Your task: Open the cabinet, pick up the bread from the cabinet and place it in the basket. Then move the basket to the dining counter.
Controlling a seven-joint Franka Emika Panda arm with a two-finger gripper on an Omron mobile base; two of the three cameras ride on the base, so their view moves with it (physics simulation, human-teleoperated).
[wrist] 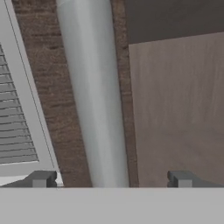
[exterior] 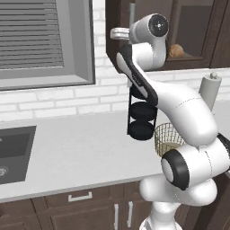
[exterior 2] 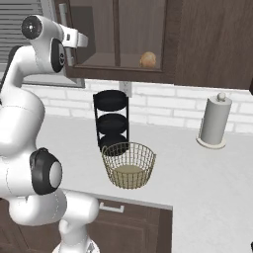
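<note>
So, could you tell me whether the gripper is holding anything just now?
Nothing is held: the gripper is open, its jaws on either side of the cabinet handle.

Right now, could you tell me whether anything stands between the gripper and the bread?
The closed door covers the bread: it sits behind the glass on the cabinet shelf. The open gripper is at the handle on the door's edge, well to the bread's left.
</note>
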